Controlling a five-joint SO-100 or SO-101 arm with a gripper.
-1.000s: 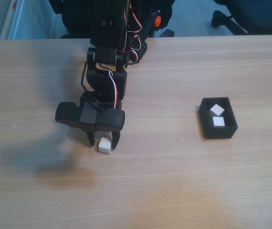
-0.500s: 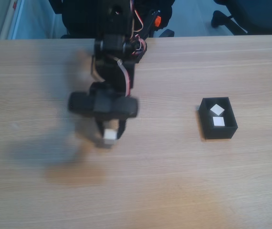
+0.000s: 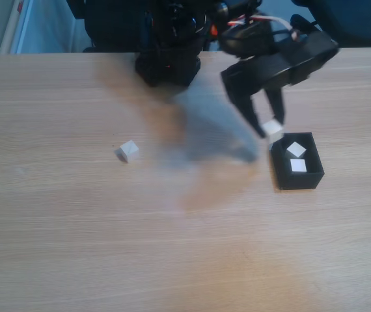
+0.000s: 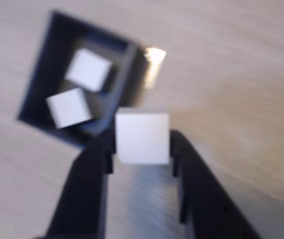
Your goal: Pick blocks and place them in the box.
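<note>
My gripper [image 3: 270, 130] is shut on a white block [image 3: 273, 127], held in the air just left of the black box [image 3: 316, 174]. In the wrist view the held block [image 4: 142, 138] sits clamped between the two black fingers [image 4: 94, 164], with the box [image 4: 35, 92] up and to the left. Two white blocks [image 3: 296, 150] [image 3: 298, 166] lie inside the box, also seen in the wrist view [image 4: 88, 68] [image 4: 70, 106]. Another white block [image 3: 127, 151] lies alone on the table at the left of the fixed view.
The arm's black base [image 3: 169, 52] stands at the table's far edge. Office chair legs [image 3: 302, 26] show behind the table. The wooden tabletop [image 3: 185, 247] spreads bare toward the near edge.
The gripper lifted the block off the table at the left and swung right to the box's edge. A block that the arm hid is now uncovered at the left.
</note>
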